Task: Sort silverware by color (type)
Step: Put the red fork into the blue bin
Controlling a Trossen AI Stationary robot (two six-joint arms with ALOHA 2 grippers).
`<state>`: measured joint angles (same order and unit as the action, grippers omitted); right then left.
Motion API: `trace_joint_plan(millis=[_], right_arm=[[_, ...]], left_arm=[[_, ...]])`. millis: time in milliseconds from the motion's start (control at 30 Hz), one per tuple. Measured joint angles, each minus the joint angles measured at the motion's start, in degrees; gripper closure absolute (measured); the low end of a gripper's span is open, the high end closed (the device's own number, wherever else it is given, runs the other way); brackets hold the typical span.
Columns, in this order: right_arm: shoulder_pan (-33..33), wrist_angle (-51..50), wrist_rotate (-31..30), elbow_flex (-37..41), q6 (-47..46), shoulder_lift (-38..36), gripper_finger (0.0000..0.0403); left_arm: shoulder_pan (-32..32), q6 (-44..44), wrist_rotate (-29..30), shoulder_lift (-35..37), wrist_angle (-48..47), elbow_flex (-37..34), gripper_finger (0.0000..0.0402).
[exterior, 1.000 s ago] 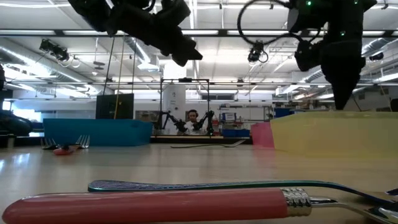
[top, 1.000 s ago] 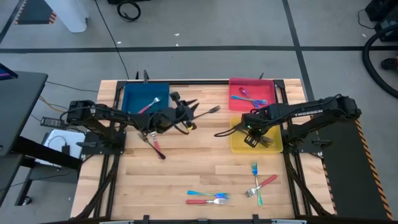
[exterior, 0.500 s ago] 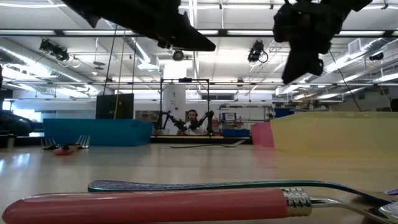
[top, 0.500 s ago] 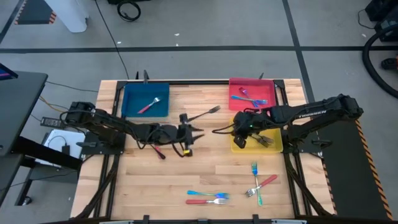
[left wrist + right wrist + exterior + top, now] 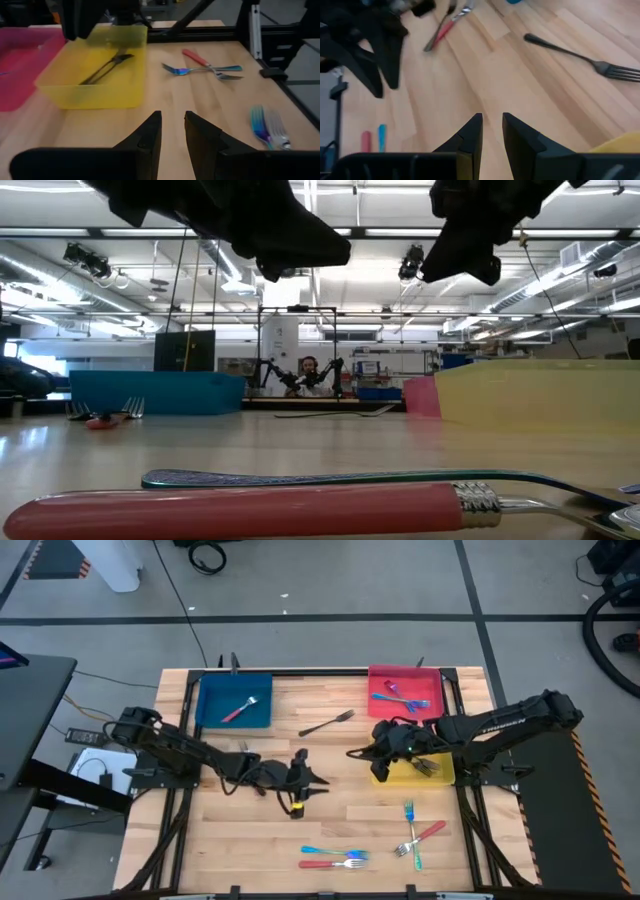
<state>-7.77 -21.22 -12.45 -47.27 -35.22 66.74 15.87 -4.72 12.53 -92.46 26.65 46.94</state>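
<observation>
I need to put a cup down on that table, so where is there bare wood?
Bare wood lies along the near left of the table, left of the red and blue fork pair, and between the blue tray and red tray, apart from one dark fork. The middle is crowded by both arms.

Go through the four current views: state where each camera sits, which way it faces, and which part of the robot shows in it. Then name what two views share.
High view: overhead, facing straight down on the table; both arms show, left gripper and right gripper near the middle.
Low view: table height, facing the room; arms hang in from above.
Left wrist view: on the left arm, facing the yellow tray; its own fingers show, empty.
Right wrist view: on the right arm, facing the dark grey fork; its own fingers show.
Shared: that fork also shows overhead.
</observation>
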Motion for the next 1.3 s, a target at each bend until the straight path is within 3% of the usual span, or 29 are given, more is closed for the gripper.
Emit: trace_joint_plan(millis=[167, 400, 633, 767, 1033, 1300], right_arm=[[-2.2, 2.1, -0.1, 0.0, -0.8, 0.0, 0.032], [-3.0, 3.7, -1.3, 0.0, -0.7, 0.0, 0.032], [-3.2, 3.6, -4.0, 0.0, -3.9, 0.0, 0.032], [-4.0, 3.6, -4.5, 0.0, -6.6, 0.0, 0.032], [-6.3, 5.2, -7.6, 0.0, -11.1, 0.8, 0.032], [-8.4, 10.0, -10.6, 0.0, -13.1, 3.0, 0.032]], left_arm=[[2.6, -1.7, -0.1, -2.7, 2.9, 0.1, 0.0305], [5.5, -11.0, 0.1, -7.7, 2.6, 4.8, 0.0297], [9.4, -11.5, 0.0, -11.8, -8.0, 11.6, 0.0306], [12.5, -11.9, 0.1, -11.9, -12.2, 12.0, 0.0308], [19.1, -13.9, 1.5, -12.8, -11.7, 12.0, 0.0308], [20.2, -17.3, 1.9, -19.0, -6.3, 12.0, 0.0308]])
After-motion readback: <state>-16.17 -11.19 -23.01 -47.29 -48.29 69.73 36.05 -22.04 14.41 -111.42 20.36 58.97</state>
